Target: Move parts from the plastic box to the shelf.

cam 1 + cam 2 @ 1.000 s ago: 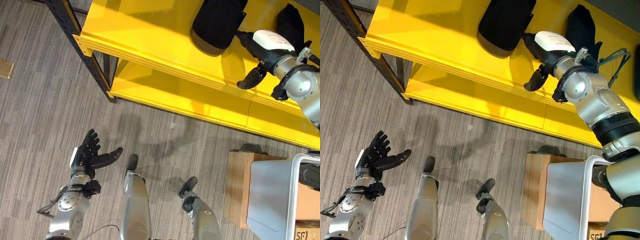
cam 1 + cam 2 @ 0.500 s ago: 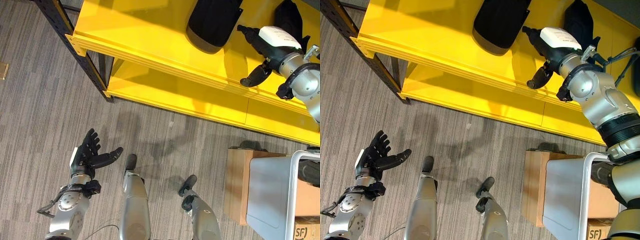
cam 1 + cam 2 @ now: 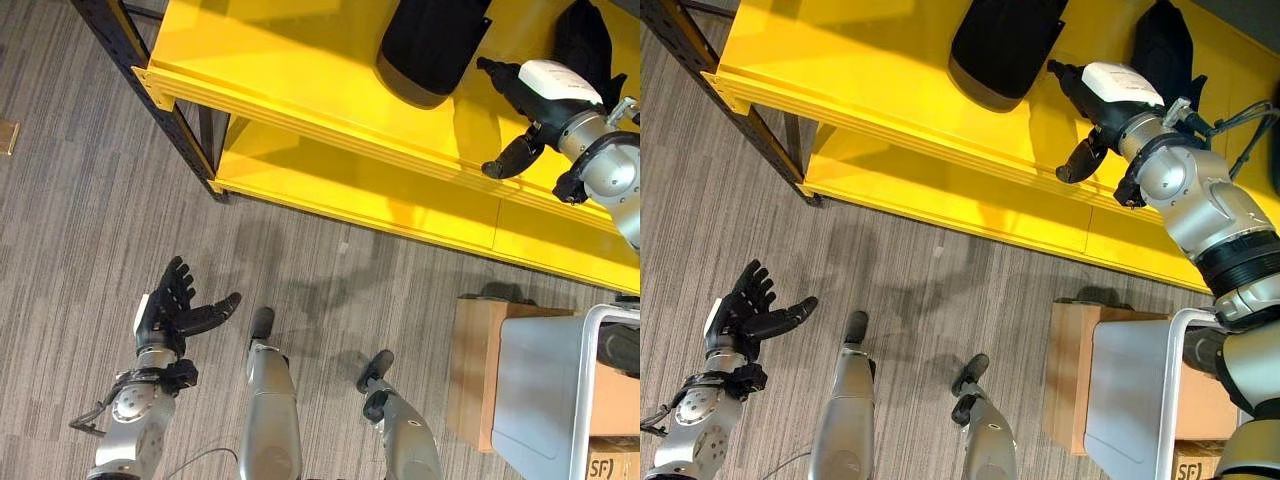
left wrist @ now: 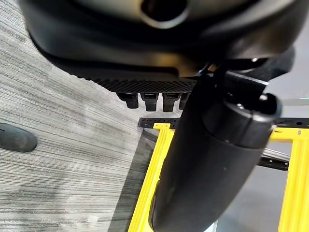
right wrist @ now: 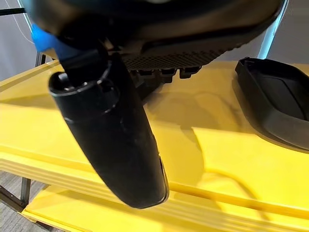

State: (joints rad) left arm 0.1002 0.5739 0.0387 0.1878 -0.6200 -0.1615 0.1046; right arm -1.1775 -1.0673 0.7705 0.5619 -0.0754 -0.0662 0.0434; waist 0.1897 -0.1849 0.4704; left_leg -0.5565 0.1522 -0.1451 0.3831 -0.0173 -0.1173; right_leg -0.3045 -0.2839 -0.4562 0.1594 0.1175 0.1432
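A large black moulded part (image 3: 430, 45) lies on the top level of the yellow shelf (image 3: 290, 70). A second black part (image 3: 585, 40) lies further right on it. My right hand (image 3: 550, 85) hovers over the shelf between the two parts, open, fingers straight, thumb (image 5: 116, 145) hanging down, holding nothing. The right wrist view has one black part (image 5: 275, 106) beside the hand on the yellow board (image 5: 217, 159). The grey plastic box (image 3: 535, 400) stands at the lower right. Low over the floor, my left hand (image 3: 165, 310) is open and empty.
The plastic box rests on a cardboard box (image 3: 475, 370) on the carpet in front of the shelf. The shelf has a lower yellow level (image 3: 380, 190) and a black corner post (image 3: 150, 70) at its left end. Grey carpet (image 3: 80, 230) spreads left of the shelf.
The view has shifted a little. My right hand has drawn slightly right, away from the large black part. My left hand has stayed where it was.
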